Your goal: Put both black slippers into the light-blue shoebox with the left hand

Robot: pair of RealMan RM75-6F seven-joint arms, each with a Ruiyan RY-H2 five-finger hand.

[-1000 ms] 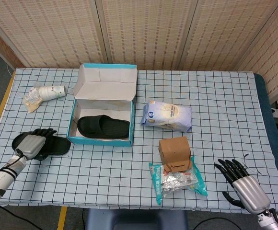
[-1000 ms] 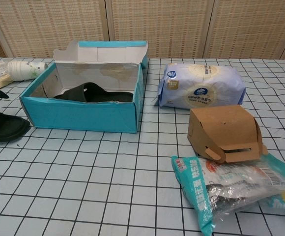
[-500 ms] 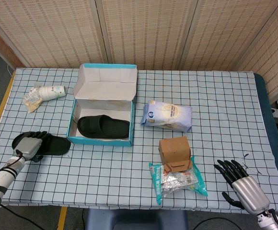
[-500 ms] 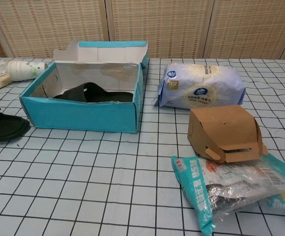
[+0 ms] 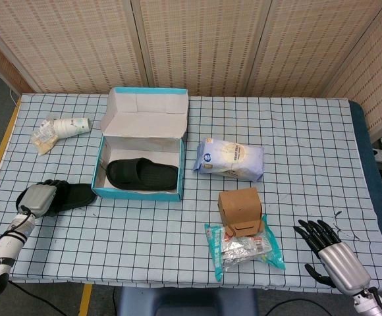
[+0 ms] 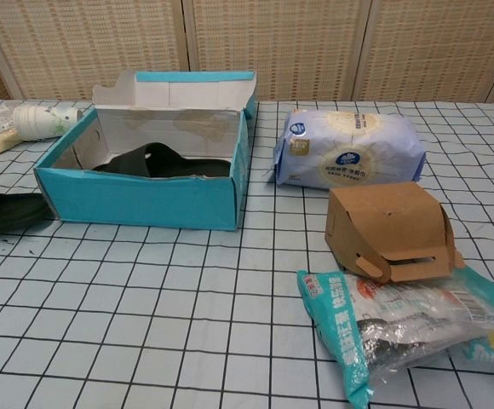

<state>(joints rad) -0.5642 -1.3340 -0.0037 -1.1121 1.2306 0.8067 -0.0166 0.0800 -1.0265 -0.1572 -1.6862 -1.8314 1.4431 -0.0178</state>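
Note:
The light-blue shoebox [image 5: 103, 161] stands open at the left of the table, its lid propped up behind it. One black slipper [image 5: 141, 173] lies inside it and shows over the front wall [image 6: 163, 161] in the chest view. The second black slipper [image 5: 76, 195] lies just left of the box, its heel near the box's front corner. My left hand [image 5: 38, 197] grips its toe end. In the chest view this slipper [image 6: 13, 213] shows flat and thin at the left edge. My right hand [image 5: 328, 252] hovers open at the table's front right.
A paper cup with a snack packet [image 5: 62, 126] lies at the far left. A white-blue bag [image 5: 229, 158] sits right of the box. A brown carton [image 5: 240, 209] and a teal packet [image 5: 247, 247] lie in front of the bag.
My left hand has closed around the outer slipper's toe end and drawn back slightly. In the chest view the slipper now looks thinner and sits a little higher. The right hand has not moved.

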